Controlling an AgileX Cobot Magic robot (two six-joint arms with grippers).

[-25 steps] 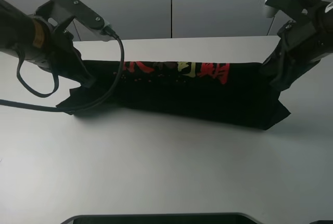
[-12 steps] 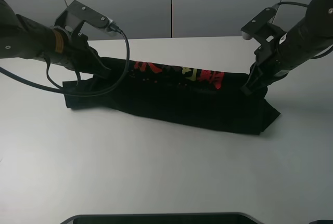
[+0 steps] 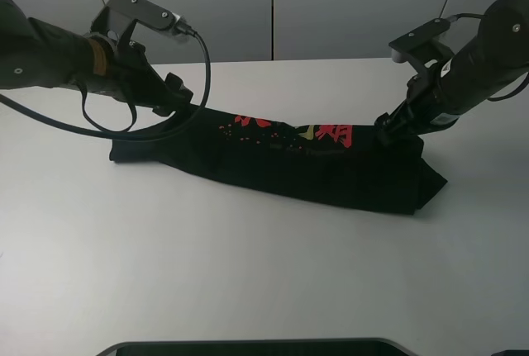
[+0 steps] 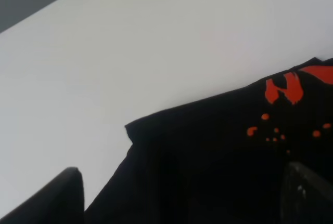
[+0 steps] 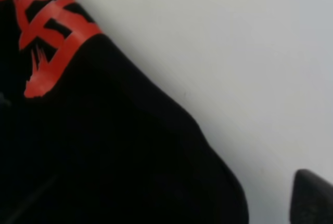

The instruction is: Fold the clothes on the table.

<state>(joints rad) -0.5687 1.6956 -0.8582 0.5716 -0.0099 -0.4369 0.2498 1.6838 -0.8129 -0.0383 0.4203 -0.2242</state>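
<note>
The black T-shirt (image 3: 314,166) lies on the white table (image 3: 248,282) as a long, narrow folded band running left to right, with red and yellow characters (image 3: 289,131) showing along its far edge. My left gripper (image 3: 175,96) is low over the shirt's far left end. In the left wrist view its fingertips (image 4: 70,193) stand wide apart over black cloth (image 4: 208,161). My right gripper (image 3: 387,125) is at the shirt's far right end. The right wrist view shows cloth (image 5: 104,146) and one fingertip (image 5: 312,198) far to the side; the other is lost against the black.
The left arm's black cable (image 3: 124,131) loops down over the shirt's left end. A dark rim (image 3: 248,346) runs along the table's near edge. Grey wall panels (image 3: 273,9) stand behind the table's far edge.
Both grippers have come down and moved inwards. The shirt, held up as a stretched band a second ago, has been lowered and now lies on the table, with its far edge let down.
</note>
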